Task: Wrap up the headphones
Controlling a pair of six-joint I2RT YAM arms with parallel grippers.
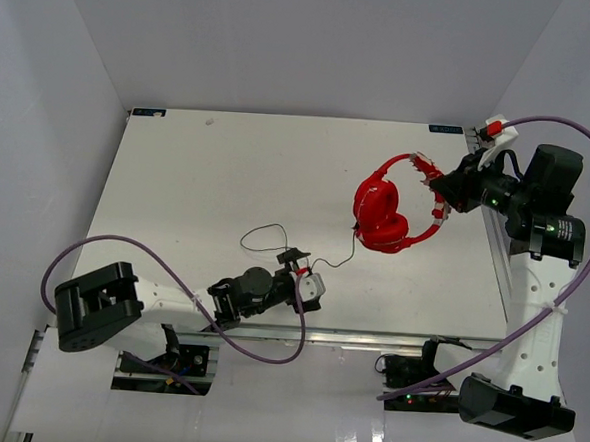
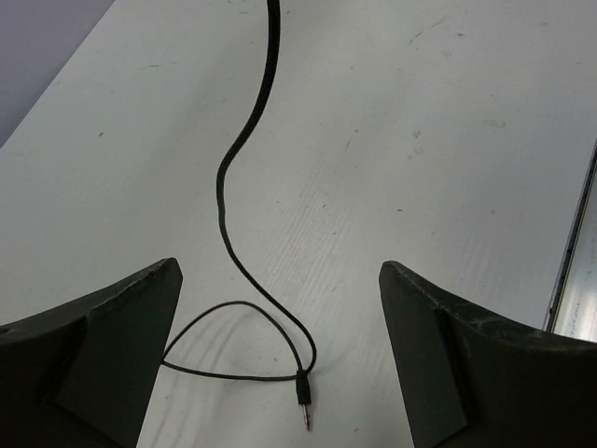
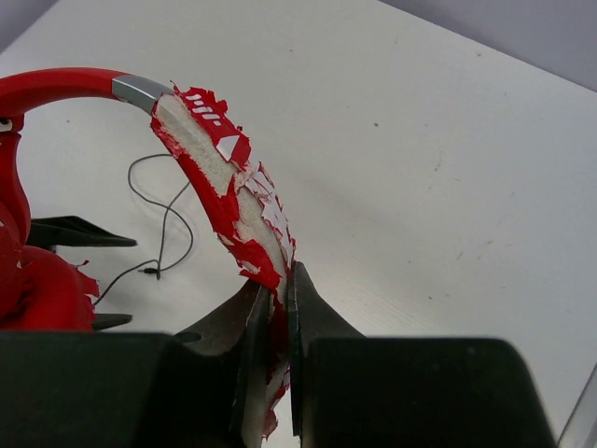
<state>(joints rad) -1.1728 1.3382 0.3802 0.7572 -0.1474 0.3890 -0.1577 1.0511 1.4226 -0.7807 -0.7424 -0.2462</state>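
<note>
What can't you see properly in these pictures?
- Right wrist view: the headphones are cut off at the left edge, and the right gripper hides the part it pinches.
- Left wrist view: the cord runs off the top edge.
- Top view: the left gripper hides part of the cord.

Between the wide-apart black fingers of the left gripper [image 2: 280, 271], only the thin black cord [image 2: 224, 187] crosses the white table [image 2: 448, 140]. Bright red padded headphones [image 1: 380, 216], clamped by the right gripper [image 1: 439, 185], block the right side; the far-left tabletop lies open.
</note>
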